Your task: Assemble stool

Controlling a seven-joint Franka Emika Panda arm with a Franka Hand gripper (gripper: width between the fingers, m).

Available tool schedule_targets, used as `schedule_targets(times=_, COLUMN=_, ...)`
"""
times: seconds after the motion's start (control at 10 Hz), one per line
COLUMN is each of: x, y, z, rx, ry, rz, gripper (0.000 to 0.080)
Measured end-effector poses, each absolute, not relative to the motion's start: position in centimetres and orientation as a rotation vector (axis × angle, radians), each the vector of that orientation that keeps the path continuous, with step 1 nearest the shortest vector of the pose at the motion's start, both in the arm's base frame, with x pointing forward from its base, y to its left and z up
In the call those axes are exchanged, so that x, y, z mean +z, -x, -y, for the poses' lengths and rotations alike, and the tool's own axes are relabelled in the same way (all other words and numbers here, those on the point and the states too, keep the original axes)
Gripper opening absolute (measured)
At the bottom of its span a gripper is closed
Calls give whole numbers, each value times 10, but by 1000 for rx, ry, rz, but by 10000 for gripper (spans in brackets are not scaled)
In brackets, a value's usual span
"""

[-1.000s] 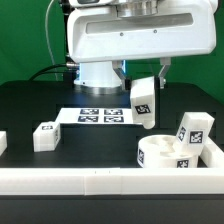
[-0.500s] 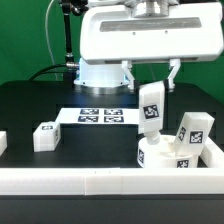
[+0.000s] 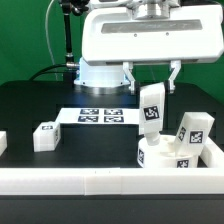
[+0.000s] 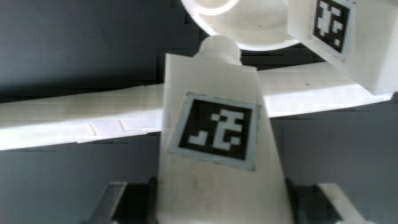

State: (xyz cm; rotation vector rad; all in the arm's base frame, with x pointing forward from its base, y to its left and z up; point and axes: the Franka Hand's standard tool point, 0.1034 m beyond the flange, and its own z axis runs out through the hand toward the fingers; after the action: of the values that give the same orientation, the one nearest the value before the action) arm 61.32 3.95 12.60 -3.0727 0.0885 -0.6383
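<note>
Starting at the exterior view's left, a spare leg (image 3: pixel 45 135) lies untouched. Further right, the gripper (image 3: pixel 151 86) clamps a leg (image 3: pixel 151 110), which has swung from tilted to upright and now hangs steady over the seat (image 3: pixel 165 155), apparently ready for lowering. Both views show its tip aimed near a socket (image 4: pixel 222 8). Only the exterior view shows its height.

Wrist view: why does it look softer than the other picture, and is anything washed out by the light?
Wrist view: the held leg fills the frame, its tag readable but soft-edged; the seat disc beyond is blurrier and nearly washed out. Exterior view: even light, white parts stand out against the black table, no strong glare.
</note>
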Motion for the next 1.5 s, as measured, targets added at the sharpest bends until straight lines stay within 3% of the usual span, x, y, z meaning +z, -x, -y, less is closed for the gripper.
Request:
schedule_targets(times=0.4, x=117, y=-594, z=-46, rx=-665, ry=3087, rz=-19, gripper=324)
schedule_targets(times=1.0, x=112, y=-590, z=-68, rx=-682, ry=3113, rz=311, gripper=324)
schedule_targets(times=1.5, x=110, y=-588, z=-61, rx=-677, ry=3121, rz=350, gripper=324)
